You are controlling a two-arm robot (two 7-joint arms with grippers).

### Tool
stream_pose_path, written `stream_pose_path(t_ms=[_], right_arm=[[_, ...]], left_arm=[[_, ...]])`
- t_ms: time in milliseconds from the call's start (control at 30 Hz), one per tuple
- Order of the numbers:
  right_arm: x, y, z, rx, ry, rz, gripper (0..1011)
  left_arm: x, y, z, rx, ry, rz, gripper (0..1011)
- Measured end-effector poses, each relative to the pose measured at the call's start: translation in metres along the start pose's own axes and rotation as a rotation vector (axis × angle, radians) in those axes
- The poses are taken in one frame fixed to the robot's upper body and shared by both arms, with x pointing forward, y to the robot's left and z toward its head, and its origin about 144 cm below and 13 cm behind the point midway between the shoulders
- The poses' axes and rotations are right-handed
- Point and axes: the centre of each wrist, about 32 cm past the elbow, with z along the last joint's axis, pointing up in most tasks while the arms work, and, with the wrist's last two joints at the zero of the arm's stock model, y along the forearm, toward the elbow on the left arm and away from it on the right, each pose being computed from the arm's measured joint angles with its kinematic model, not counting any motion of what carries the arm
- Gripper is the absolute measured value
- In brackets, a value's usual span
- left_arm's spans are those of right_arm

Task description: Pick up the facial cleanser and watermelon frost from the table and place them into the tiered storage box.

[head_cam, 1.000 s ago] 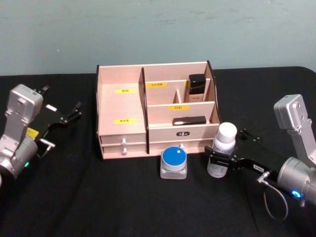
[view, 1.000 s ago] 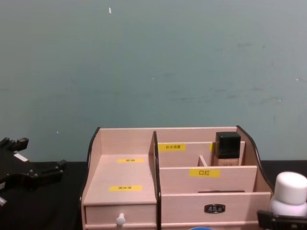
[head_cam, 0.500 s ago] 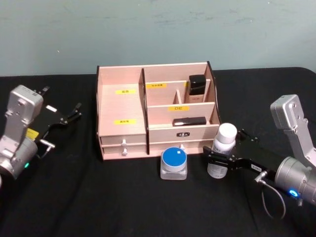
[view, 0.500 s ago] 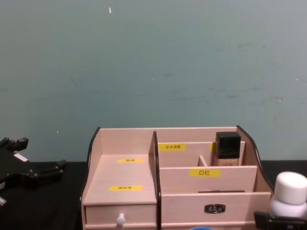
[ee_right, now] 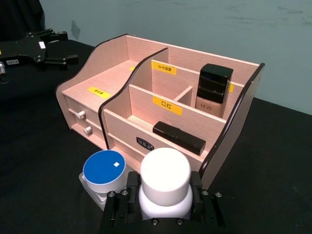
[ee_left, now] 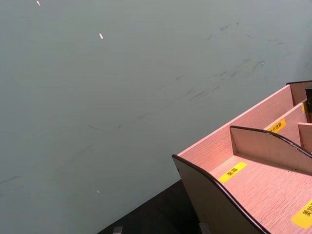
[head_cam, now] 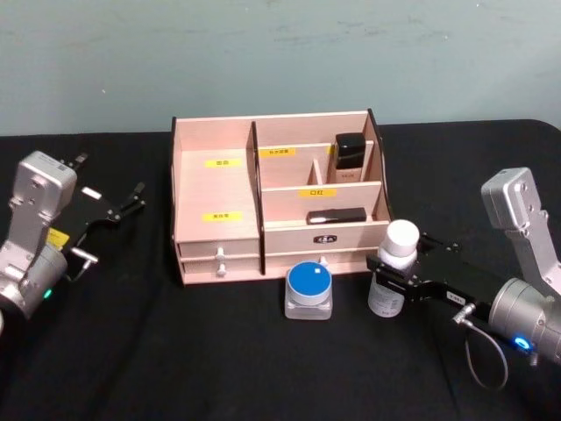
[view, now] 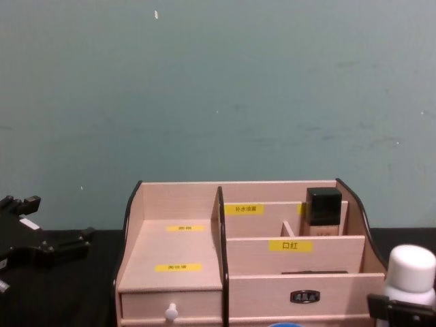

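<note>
A white bottle [head_cam: 391, 274] with a white round cap stands upright just right of the tiered storage box [head_cam: 215, 189], and my right gripper [head_cam: 392, 284] is closing on its body. The right wrist view has the bottle [ee_right: 165, 181] between the fingers [ee_right: 204, 204]. A clear square jar with a blue lid [head_cam: 308, 288] sits on the black table in front of the box's drawers, to the left of the bottle. I cannot tell which of the two is the facial cleanser and which the watermelon frost. My left gripper [head_cam: 123, 206] hovers open, far left of the box.
A black-capped bottle [head_cam: 351, 155] stands in the box's back right compartment and a black stick [head_cam: 336, 214] lies in the front right one. The wide left compartment [ee_right: 109, 80] is bare. Black cloth covers the table [head_cam: 175, 351], and a teal wall stands behind.
My right gripper and the white bottle have shifted very slightly; the bottle stays upright beside the box. The left arm and the blue-lidded jar have not moved.
</note>
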Motion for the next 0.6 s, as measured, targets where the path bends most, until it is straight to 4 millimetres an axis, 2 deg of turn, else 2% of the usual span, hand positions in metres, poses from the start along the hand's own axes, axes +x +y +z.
stream_pose_path(t_ms=[100,167,600], right_arm=[[0.0001,-0.0002,0.0000,0.000,0.000,0.000,613],[0.0001,-0.0002,0.0000,0.000,0.000,0.000,596],[-0.0001,-0.0004,0.0001,0.001,0.001,0.000,594]], left_arm=[[0.0000,0.0000,0.0000,0.000,0.000,0.000,1010],[0.0000,0.0000,0.0000,0.000,0.000,0.000,1010],[0.0000,0.0000,0.0000,0.000,0.000,0.000,1010]])
